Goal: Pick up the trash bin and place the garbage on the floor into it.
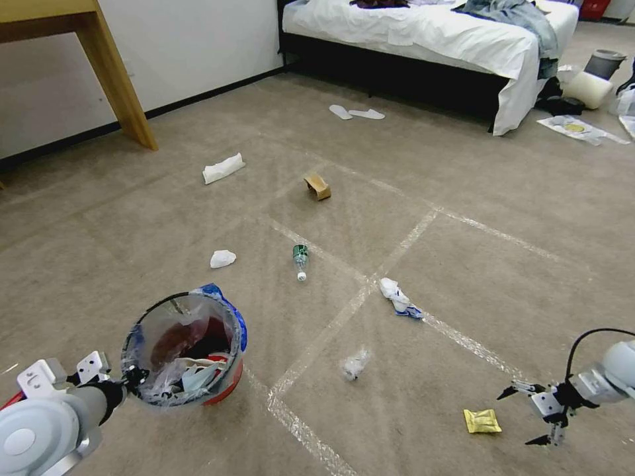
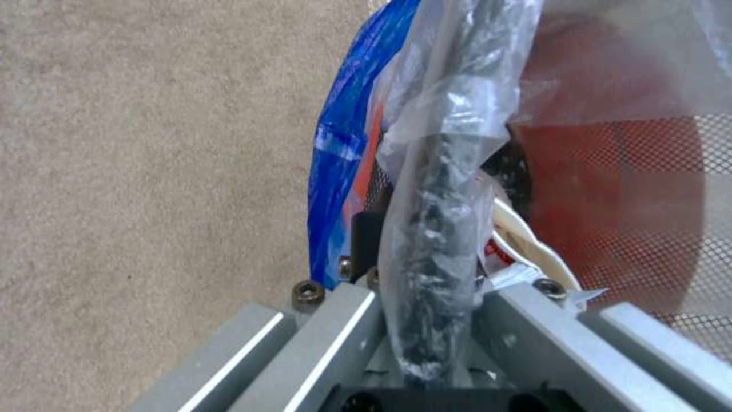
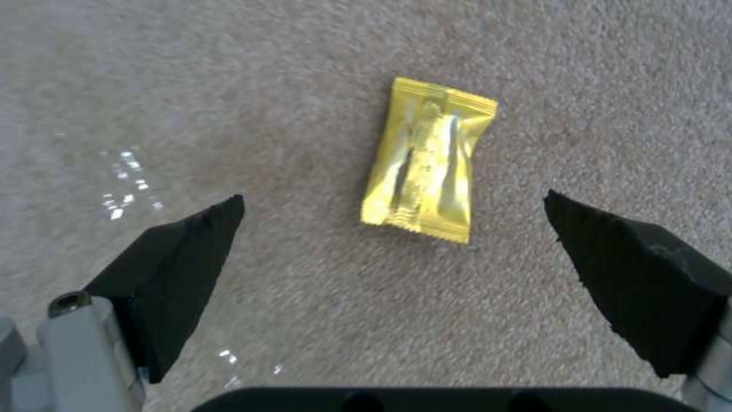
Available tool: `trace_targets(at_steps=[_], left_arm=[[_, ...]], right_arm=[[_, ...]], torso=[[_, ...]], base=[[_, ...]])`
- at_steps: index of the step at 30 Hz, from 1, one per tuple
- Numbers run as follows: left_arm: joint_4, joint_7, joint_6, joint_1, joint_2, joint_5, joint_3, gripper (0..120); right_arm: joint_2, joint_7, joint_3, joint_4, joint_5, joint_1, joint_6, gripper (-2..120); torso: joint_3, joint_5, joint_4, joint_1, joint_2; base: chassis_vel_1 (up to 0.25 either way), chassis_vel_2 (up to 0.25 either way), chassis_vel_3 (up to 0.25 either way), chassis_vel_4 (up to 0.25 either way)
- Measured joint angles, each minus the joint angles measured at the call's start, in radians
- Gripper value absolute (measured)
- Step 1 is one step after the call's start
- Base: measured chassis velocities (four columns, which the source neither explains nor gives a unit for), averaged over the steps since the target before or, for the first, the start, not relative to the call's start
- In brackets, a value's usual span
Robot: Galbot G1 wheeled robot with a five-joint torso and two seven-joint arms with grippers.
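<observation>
Beige-brown short-pile carpet floor (image 1: 476,172) crossed by shiny clear tape lines (image 1: 397,248) forming a grid. White painted wall (image 1: 198,39) with dark skirting strip at far left. Light wooden desk leg (image 1: 116,76) stands near that wall. Low black-framed bed (image 1: 430,36) with rumpled white sheet at rear; blue-grey clothing (image 1: 522,16) heaped on it. 1 grey cylindrical bin (image 1: 603,63) beside the bed's right end.

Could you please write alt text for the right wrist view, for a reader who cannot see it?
A yellow foil packet lies flat on the beige carpet, just ahead of the right gripper, whose two black jaws stand wide apart on either side of it, not touching it. Shiny tape glints on the carpet beside one jaw.
</observation>
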Motion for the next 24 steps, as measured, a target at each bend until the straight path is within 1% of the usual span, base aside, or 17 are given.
trace_targets(at_steps=[4,6,16,21,24], left_arm=[[0.001,-0.002,0.000,-0.003,0.004,-0.004,0.000,0],[0.007,-0.003,0.000,-0.008,0.005,-0.007,0.000,0],[0.018,-0.003,0.000,-0.015,0.005,-0.007,0.006,0],[0.021,-0.002,0.000,-0.016,0.003,-0.006,0.007,0],[0.022,-0.001,0.000,-0.015,0.002,-0.004,0.008,0]], right_arm=[[0.011,0.011,-0.002,-0.015,-0.013,0.006,0.001,100],[0.028,0.026,-0.005,-0.033,-0.030,0.014,0.003,100],[0.073,0.038,-0.013,-0.065,-0.044,0.014,0.005,100],[0.104,0.068,-0.023,-0.092,-0.071,0.028,0.005,100],[0.117,0.080,-0.034,-0.110,-0.076,0.045,0.005,100]], torso=[[0.000,-0.0002,0.0002,0.000,0.000],[0.000,-0.0001,0.0000,0.000,0.000],[0.000,-0.0002,0.0000,0.000,0.000],[0.000,-0.0001,-0.0001,0.000,0.000],[0.000,-0.0002,0.0003,0.000,0.000]], base=[[0.000,0.000,0.000,0.000],[0.000,0.000,0.000,0.000],[0.000,0.000,0.000,0.000],[0.000,0.000,0.000,0.000],[0.000,0.000,0.000,0.000]])
